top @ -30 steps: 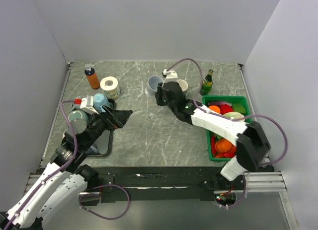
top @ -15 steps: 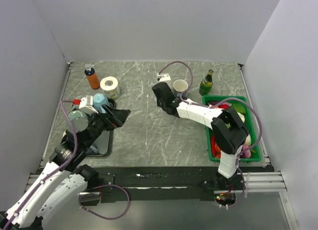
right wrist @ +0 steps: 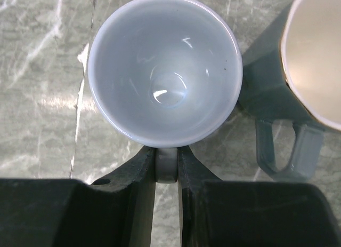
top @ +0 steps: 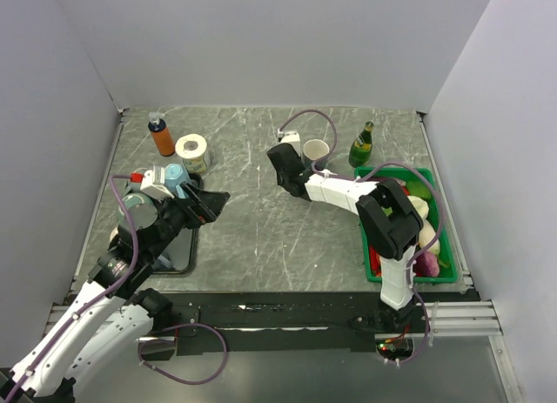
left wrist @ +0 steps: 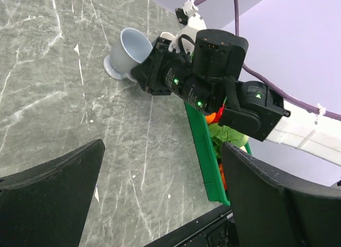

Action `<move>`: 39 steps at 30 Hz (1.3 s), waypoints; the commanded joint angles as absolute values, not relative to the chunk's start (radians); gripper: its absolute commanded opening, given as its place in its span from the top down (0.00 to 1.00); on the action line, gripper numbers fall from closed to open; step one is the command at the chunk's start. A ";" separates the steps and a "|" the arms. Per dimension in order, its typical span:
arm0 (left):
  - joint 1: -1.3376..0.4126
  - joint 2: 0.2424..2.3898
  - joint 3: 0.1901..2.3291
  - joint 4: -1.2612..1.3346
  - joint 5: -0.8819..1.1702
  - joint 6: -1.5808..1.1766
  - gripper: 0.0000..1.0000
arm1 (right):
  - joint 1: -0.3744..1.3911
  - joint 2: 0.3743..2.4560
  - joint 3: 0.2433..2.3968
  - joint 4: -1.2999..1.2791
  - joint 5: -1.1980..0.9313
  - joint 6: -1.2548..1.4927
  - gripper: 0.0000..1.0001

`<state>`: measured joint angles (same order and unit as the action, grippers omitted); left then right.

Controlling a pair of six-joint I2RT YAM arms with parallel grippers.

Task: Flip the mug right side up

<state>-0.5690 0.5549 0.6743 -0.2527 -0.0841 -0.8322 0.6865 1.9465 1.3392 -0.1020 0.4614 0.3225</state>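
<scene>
The pale blue mug (right wrist: 165,71) has its open mouth facing up at the right wrist camera, with its empty inside in view. My right gripper (right wrist: 166,157) is shut on the mug's handle, one finger on each side. In the left wrist view the mug (left wrist: 125,48) has its base at the table beside my right gripper (left wrist: 154,76). In the top view my right gripper (top: 281,162) covers the mug. My left gripper (top: 209,203) is open and empty at the left, far from the mug; it also shows in the left wrist view (left wrist: 162,151).
A grey-green mug with a cream inside (right wrist: 314,60) stands just right of the blue one, close to my right gripper. A green bottle (top: 361,144) and a green bin (left wrist: 202,145) of produce are at the right. An orange bottle (top: 160,135), a tape roll (top: 192,151) and a black tray (top: 178,251) are at the left.
My right wrist has turned and come down with the mug while the arm folded back. The mug, seen beside the gripper a second ago, is now hidden under it in the top view. The left arm barely moved.
</scene>
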 commanded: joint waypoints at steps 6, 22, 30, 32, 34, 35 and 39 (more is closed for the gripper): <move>-0.571 0.540 0.686 -0.248 -0.095 -0.841 0.04 | 0.672 1.974 1.437 -0.052 0.492 0.377 0.95; -0.571 0.571 0.860 -0.653 -0.342 -0.998 0.04 | 0.670 1.813 1.451 -0.190 0.454 0.462 0.01; -0.571 0.729 0.997 -1.189 -0.531 -1.323 0.04 | 0.672 1.626 1.341 -0.227 0.309 0.514 0.00; -0.571 0.750 0.953 -1.215 -0.525 -1.367 0.04 | 0.670 1.602 1.307 -0.232 0.284 0.525 0.00; -0.571 0.765 0.907 -1.241 -0.534 -1.465 0.04 | 0.672 1.569 1.284 -0.233 0.249 0.537 0.00; -0.571 0.768 0.896 -1.274 -0.543 -1.503 0.04 | 0.670 1.559 1.266 -0.233 0.241 0.538 0.00; -0.571 0.781 0.882 -1.362 -0.626 -1.695 0.04 | 0.670 1.514 1.223 -0.221 0.216 0.552 0.01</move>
<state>-0.5690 0.7822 0.8806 -1.2064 -0.5194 -1.4609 0.6758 1.5726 1.2640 -0.2256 0.2634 0.5217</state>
